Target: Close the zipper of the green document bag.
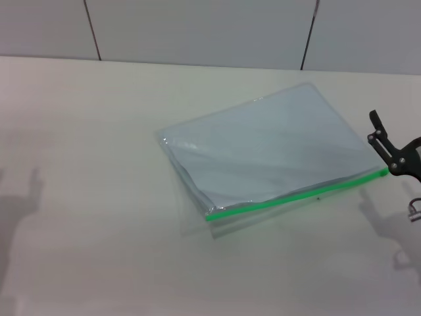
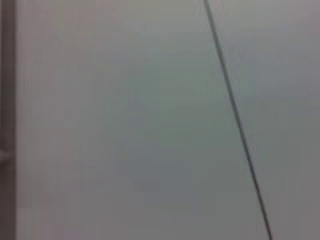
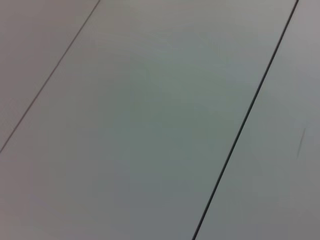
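The green document bag (image 1: pixel 263 148) lies flat and skewed on the pale table (image 1: pixel 85 131), a translucent bluish pouch. Its zipper (image 1: pixel 296 194) is the bright green strip along the bag's near long edge, running from the near left corner up to the right end. I cannot make out the slider. In the head view my right gripper (image 1: pixel 397 135) hovers open just beyond the zipper's right end, partly cut off by the picture's edge, with nothing in it. My left gripper is out of view. Both wrist views show only grey wall panels.
A grey panelled wall (image 1: pixel 197 26) rises behind the table's far edge. Arm shadows fall on the table at the far left (image 1: pixel 23 197) and near the right edge (image 1: pixel 388 224).
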`<state>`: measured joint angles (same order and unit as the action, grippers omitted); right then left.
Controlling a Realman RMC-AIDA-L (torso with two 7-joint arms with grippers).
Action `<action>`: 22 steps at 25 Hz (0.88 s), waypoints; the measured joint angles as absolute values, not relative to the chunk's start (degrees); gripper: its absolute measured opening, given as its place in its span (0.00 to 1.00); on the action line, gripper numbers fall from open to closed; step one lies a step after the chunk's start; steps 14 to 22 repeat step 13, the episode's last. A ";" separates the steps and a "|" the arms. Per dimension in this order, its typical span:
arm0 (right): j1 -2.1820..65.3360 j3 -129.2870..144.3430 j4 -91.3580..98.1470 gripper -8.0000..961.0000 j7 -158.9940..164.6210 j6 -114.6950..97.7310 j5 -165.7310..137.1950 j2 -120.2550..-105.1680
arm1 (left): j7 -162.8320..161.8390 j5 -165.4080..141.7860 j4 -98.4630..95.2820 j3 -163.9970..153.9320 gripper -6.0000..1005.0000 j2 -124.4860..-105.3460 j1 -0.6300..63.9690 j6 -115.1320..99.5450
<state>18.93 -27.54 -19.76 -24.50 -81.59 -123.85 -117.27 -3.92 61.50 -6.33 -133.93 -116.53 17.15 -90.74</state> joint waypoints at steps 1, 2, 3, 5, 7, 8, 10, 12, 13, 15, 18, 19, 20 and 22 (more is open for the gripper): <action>18.94 -27.49 -19.76 0.89 -24.28 -81.65 -123.82 -117.26 | -5.37 61.66 -5.48 -133.71 0.66 -116.47 17.20 -90.76; 18.97 -27.47 -19.77 0.89 -24.07 -81.70 -123.82 -117.25 | -6.52 61.95 -4.77 -133.52 0.66 -116.42 17.30 -90.77; 19.00 -27.44 -19.82 0.89 -23.90 -81.71 -123.84 -117.25 | -7.51 62.37 -4.11 -133.32 0.67 -116.39 17.44 -90.72; 19.04 -27.39 -20.12 0.89 -23.78 -81.73 -123.94 -117.25 | -8.12 62.85 -3.58 -133.28 0.67 -116.39 17.54 -90.47; 19.02 -27.38 -20.45 0.89 -23.77 -81.79 -123.95 -117.25 | -8.15 63.21 -3.36 -133.24 0.67 -116.39 17.63 -90.25; 19.02 -27.35 -20.50 0.89 -23.76 -81.81 -123.94 -117.25 | -8.05 63.42 -3.27 -133.21 0.67 -116.40 17.72 -90.20; 19.02 -27.25 -20.56 0.89 -23.75 -81.83 -123.94 -117.24 | -7.84 63.73 -3.18 -133.17 0.67 -116.51 17.89 -89.95; 19.03 -27.14 -20.76 0.89 -23.74 -81.84 -123.94 -117.24 | -7.74 63.75 -3.12 -133.16 0.67 -116.58 17.94 -89.60; 19.04 -27.09 -20.94 0.89 -23.74 -81.85 -123.94 -117.24 | -7.73 63.76 -3.11 -133.16 0.67 -116.60 17.93 -89.49; 19.04 -27.09 -20.94 0.89 -23.74 -81.85 -123.94 -117.24 | -7.73 63.76 -3.11 -133.16 0.67 -116.60 17.93 -89.49; 19.04 -27.09 -20.94 0.89 -23.74 -81.85 -123.94 -117.24 | -7.73 63.76 -3.11 -133.16 0.67 -116.60 17.93 -89.49; 19.04 -27.09 -20.94 0.89 -23.74 -81.85 -123.94 -117.24 | -7.73 63.76 -3.11 -133.16 0.67 -116.60 17.93 -89.49; 19.04 -27.09 -20.94 0.89 -23.74 -81.85 -123.94 -117.24 | -7.73 63.76 -3.11 -133.16 0.67 -116.60 17.93 -89.49; 19.04 -27.09 -20.94 0.89 -23.74 -81.85 -123.94 -117.24 | -7.73 63.76 -3.11 -133.16 0.67 -116.60 17.93 -89.49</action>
